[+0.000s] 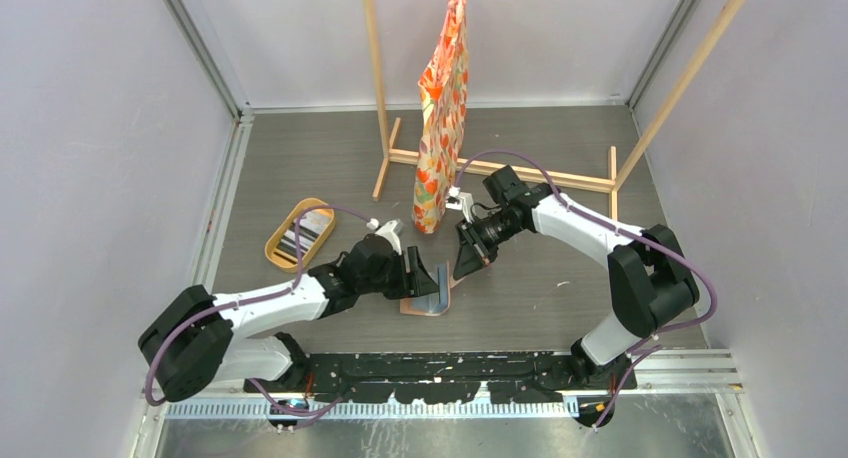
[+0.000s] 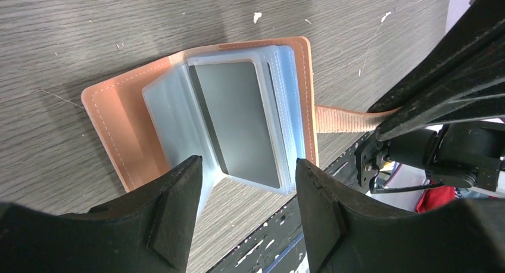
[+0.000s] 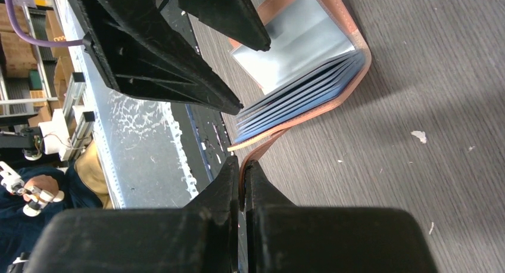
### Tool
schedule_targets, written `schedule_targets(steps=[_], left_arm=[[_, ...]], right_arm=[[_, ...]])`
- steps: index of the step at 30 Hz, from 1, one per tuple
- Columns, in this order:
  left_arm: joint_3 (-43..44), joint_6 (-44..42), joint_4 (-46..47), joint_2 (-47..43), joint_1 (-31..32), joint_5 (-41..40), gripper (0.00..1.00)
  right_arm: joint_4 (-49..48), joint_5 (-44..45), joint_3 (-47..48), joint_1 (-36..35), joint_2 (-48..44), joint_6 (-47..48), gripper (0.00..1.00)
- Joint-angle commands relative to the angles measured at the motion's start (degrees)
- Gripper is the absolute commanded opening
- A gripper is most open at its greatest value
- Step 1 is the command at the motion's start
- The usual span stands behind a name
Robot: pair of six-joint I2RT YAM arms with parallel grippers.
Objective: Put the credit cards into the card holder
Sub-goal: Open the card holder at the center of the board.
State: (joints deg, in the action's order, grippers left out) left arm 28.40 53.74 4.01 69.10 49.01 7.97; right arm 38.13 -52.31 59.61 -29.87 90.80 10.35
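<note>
R hand (image 3: 241,166) pressed shut on snap tab (image 2: 339,119), prob. pinning card holder (image 2: 119,118) open. L hand (image 2: 247,171) spread, straddling grey card (image 2: 238,118) seated in sleeve. Other credit cards (image 1: 305,234) in tray (image 1: 272,250), holder's 10 o'clock on worktop.

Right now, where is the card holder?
Top view: the card holder lies open toward the table's near edge, under the left gripper; the right gripper pinches its tab.

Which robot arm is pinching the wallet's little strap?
The right end effector: its jaws are shut on the card holder's snap tab. The left end effector stands open, its fingers on either side of the clear sleeves.
</note>
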Motion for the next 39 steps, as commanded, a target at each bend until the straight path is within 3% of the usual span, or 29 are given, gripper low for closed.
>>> schedule_targets(steps=[1,21,31,39], left_arm=[[1.7,-0.5,4.7,0.9,0.1,-0.7,0.6],[1.9,-0.9,5.9,4.4,0.1,-1.4,0.58],[-1.7,0.8,6.8,-2.2,0.1,-2.8,0.69],[-1.1,-0.1,6.9,1.7,0.1,-2.7,0.68]], right_arm=[[0.5,-1.5,2.2,0.2,0.3,1.1,0.01],[2.8,-3.9,2.8,1.2,0.1,3.6,0.01],[4.1,-6.2,3.0,1.8,0.1,5.1,0.01],[5.6,4.1,3.6,3.2,1.9,6.0,0.01]])
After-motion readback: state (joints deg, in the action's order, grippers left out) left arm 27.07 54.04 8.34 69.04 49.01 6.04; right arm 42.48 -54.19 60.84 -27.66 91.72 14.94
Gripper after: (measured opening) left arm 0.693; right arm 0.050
